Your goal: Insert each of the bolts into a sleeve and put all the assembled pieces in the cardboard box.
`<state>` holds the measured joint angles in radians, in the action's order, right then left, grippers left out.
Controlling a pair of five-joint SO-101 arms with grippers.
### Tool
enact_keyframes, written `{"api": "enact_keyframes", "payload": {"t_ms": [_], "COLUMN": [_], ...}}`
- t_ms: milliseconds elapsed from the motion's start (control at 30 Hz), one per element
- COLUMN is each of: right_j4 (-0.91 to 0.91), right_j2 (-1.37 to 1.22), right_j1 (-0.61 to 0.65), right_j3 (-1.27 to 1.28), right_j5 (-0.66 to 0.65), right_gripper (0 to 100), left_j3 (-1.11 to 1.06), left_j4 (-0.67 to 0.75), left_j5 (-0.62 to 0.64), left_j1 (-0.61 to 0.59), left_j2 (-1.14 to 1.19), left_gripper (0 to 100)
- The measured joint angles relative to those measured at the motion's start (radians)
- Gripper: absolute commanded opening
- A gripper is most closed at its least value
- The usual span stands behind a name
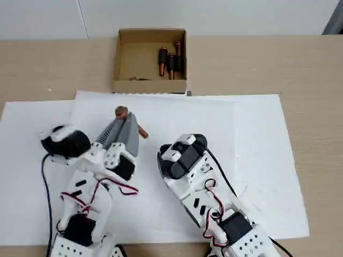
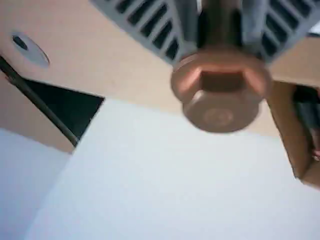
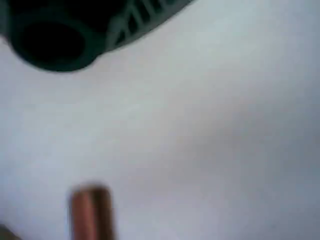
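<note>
Working over a broad tabletop (image 1: 268,59), on white paper (image 1: 241,139) spread across it, with the cardboard box (image 1: 147,85) standing at the far side, well apart from both arms, and already holding a few assembled pieces (image 1: 169,61) against one wall. Judging the step in hand to be the joining of a bolt and a sleeve above the paper, not yet the drop into the box. Gripping, by the look of it, a black sleeve (image 3: 47,42) in the right fingers (image 3: 145,17), clear of the paper, with its open mouth near the bolt's end but not yet over it. Pinching the copper bolt (image 2: 220,92) across its shank between the left fingers (image 2: 145,20), head at the fingertips, with the shank end (image 1: 142,133) poking out sideways toward the right arm. Probably needing, for a clean fit: keeping the left pinch firm and motionless to avoid swivelling the bolt; turning the right wrist and lining up the sleeve's bore with the shank instead of meeting it at an angle; sliding on slowly along that one line; backing off and re-aiming at any catching on the rim, not pushing harder; releasing only after seating the sleeve fully.
</note>
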<state>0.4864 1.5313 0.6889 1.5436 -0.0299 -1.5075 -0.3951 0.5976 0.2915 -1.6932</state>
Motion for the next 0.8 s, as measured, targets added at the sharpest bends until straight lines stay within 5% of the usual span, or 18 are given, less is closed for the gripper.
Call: {"api": "enact_keyframes", "payload": {"t_ms": [200,800], "right_j4": [0.000,0.000], "right_j2": [0.000,-0.002], "right_j1": [0.009,0.009], "right_j3": [0.000,0.002], "right_j5": [-0.011,-0.052], "right_gripper": [0.2,0.2], "left_j3": [-0.035,-0.040], "left_j4": [0.000,-0.095], "left_j5": [0.000,0.000], "left_j1": [0.087,0.106], "left_j2": [-0.061,-0.072], "left_gripper": [0,0]}}
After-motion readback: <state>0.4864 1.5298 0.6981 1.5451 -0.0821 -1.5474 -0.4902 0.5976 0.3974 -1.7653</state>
